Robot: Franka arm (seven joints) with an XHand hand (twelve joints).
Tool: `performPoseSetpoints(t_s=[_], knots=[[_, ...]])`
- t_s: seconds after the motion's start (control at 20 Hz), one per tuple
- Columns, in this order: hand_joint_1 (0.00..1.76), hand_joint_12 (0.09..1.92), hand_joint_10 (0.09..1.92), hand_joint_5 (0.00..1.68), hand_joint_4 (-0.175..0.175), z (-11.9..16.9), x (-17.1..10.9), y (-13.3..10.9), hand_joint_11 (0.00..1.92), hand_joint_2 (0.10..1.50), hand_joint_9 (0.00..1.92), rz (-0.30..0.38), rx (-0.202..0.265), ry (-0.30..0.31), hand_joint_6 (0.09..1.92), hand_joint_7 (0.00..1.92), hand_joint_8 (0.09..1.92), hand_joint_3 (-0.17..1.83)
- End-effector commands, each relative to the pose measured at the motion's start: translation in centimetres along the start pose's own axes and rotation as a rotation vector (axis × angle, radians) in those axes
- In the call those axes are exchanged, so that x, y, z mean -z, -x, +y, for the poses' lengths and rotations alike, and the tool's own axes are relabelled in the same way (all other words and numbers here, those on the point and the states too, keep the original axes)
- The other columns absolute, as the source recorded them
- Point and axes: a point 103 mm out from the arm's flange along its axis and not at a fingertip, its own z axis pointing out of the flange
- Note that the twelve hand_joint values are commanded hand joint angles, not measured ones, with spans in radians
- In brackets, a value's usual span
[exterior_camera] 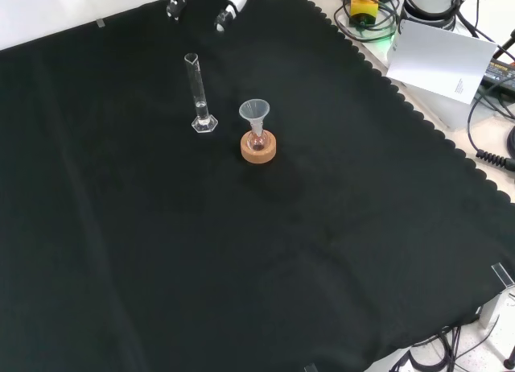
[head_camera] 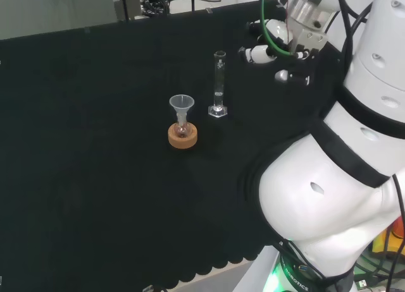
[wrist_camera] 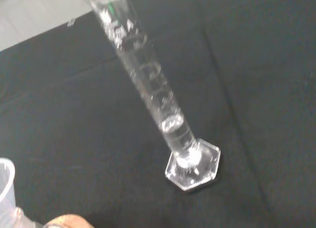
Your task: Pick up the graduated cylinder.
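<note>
In the head view, bare black cloth (head_camera: 82, 146) lies open between the hand (head_camera: 269, 52) and the graduated cylinder (head_camera: 219, 83). The funnelled flask (head_camera: 182, 115) on its cork ring (head_camera: 182, 138) stands just beside the cylinder's left.

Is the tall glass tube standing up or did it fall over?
Standing up. The graduated cylinder rests upright on its flat base on the black cloth, untouched.

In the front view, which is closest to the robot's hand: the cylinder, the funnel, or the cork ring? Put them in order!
1. Cylinder: just below the hand, upright.
2. Funnel: lower right of the cylinder.
3. Cork ring: under the funnel, farthest down.
</note>
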Motion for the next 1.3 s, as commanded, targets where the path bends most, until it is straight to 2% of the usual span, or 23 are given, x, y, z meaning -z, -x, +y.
performPoseSetpoints(t_s=[0.05, 0.35, 0.75, 1.0, 1.15, 1.3], knots=[[0.80, 1.37, 0.63, 0.49, -0.066, 1.3, -5.5, 0.5, 0.20, 0.97, 0.49, 0.164, 0.079, -0.077, 0.09, 0.28, 0.67, -0.07], [0.81, 1.36, 0.61, 0.52, -0.068, 1.5, -6.6, 0.6, 0.22, 0.99, 0.52, 0.185, 0.103, -0.098, 0.09, 0.30, 0.67, -0.13], [0.82, 1.36, 0.59, 0.53, -0.068, 1.1, -7.3, 1.2, 0.22, 1.00, 0.54, 0.205, 0.107, -0.110, 0.09, 0.30, 0.66, -0.17], [0.83, 1.36, 0.58, 0.52, -0.066, 0.9, -7.5, 1.7, 0.23, 0.99, 0.53, 0.243, 0.147, -0.123, 0.09, 0.30, 0.66, -0.17], [0.85, 1.36, 0.57, 0.49, -0.064, 0.9, -7.8, 1.9, 0.23, 0.98, 0.50, 0.260, 0.151, -0.132, 0.09, 0.28, 0.65, -0.17], [0.88, 1.35, 0.57, 0.48, -0.064, 1.2, -8.5, 1.9, 0.22, 0.97, 0.48, 0.307, 0.169, -0.143, 0.09, 0.26, 0.64, -0.17]])
